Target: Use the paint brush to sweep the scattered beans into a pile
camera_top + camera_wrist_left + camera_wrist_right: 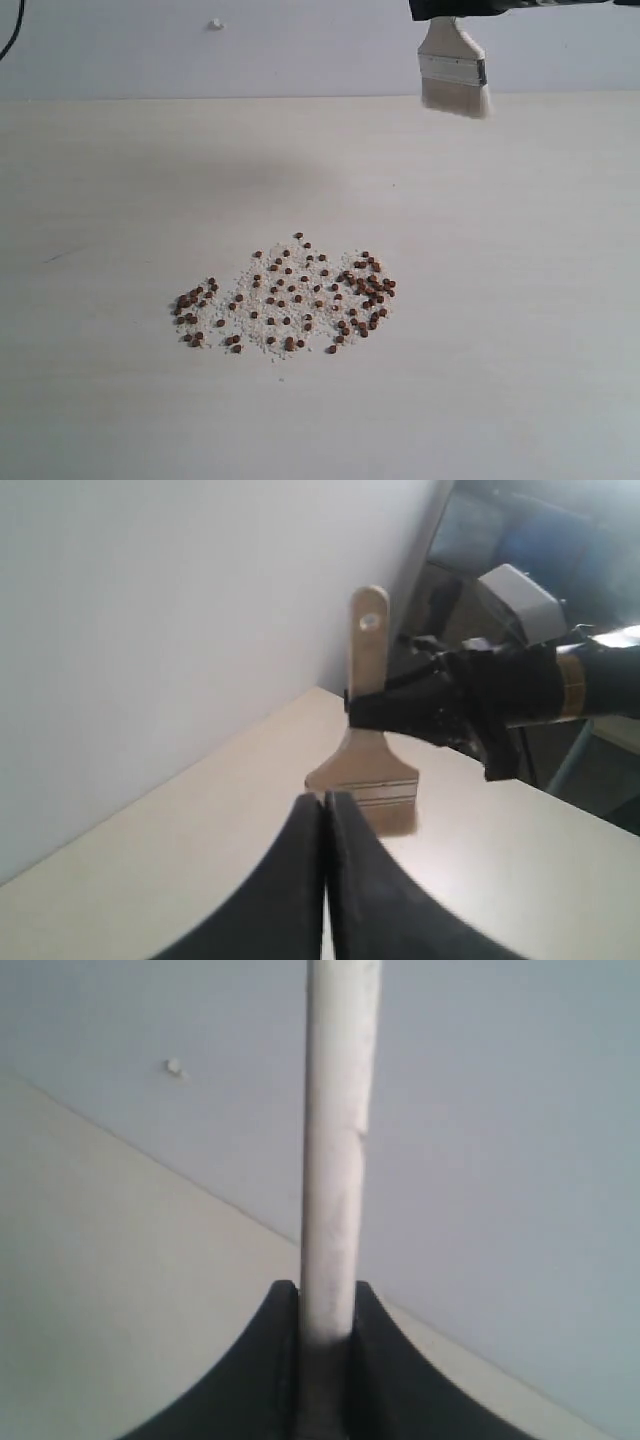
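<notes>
The beans are spread in a loose patch mid-table. The paint brush is held up well behind them, off to the right, its handle pinched between the right fingers. Meanwhile the left fingers are pressed fully together, nothing gripped.

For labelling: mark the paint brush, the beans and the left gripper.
paint brush (453, 69): exterior view, on its metal band.
beans (290, 295): exterior view, middle of the scattered patch.
left gripper (325, 802): left wrist view, where its shut fingertips meet.
</notes>
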`<action>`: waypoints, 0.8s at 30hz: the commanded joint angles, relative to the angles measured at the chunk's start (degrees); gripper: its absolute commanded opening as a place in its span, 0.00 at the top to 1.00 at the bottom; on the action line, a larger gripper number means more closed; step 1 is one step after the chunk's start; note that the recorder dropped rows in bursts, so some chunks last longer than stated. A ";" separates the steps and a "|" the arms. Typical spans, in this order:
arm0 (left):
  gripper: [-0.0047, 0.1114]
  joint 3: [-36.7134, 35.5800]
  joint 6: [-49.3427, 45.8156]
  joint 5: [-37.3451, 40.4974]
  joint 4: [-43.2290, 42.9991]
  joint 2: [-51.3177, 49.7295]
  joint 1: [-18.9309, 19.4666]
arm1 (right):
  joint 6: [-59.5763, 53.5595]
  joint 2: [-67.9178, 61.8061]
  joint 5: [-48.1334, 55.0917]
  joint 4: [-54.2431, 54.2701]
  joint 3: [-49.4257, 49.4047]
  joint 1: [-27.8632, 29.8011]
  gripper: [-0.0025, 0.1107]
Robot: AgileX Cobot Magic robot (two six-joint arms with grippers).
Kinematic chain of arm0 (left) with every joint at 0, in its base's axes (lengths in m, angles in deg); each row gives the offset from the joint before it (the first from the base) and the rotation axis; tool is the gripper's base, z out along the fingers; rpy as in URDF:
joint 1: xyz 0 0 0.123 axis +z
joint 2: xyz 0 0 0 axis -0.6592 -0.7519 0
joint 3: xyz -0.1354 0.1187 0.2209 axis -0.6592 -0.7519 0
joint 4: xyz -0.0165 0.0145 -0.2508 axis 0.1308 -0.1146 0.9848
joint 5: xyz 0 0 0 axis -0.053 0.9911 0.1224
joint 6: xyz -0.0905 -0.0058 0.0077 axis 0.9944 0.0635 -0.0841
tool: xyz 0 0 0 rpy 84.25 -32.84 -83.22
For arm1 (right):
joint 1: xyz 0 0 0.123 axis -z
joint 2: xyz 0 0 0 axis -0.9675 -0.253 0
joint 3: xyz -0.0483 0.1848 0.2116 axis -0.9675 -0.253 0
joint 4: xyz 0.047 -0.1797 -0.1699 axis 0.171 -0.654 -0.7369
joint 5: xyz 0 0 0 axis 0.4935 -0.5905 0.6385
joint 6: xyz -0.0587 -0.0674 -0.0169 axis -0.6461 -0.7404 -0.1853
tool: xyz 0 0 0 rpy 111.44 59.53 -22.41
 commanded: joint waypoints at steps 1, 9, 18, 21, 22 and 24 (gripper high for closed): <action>0.96 -4.05 -1.69 0.30 0.70 3.05 1.32 | -0.48 3.30 4.35 0.90 0.52 0.24 0.98; 0.96 -21.34 -8.71 -21.01 2.55 18.71 1.20 | 1.29 7.63 4.83 0.90 0.52 0.24 0.98; 0.96 -43.81 -16.72 -44.66 5.30 46.65 1.20 | 4.36 11.07 5.59 0.51 -3.68 0.24 0.98; 0.96 -48.87 -16.43 -47.66 5.30 55.32 1.20 | 6.48 12.14 4.07 0.51 -5.08 0.24 0.98; 0.96 -50.63 -16.26 -48.13 5.30 58.39 1.20 | 7.43 12.39 2.87 0.41 -5.54 0.24 0.98; 0.96 -53.84 -15.85 -48.74 5.30 63.91 1.20 | 8.86 12.77 0.55 0.01 -6.64 0.24 0.98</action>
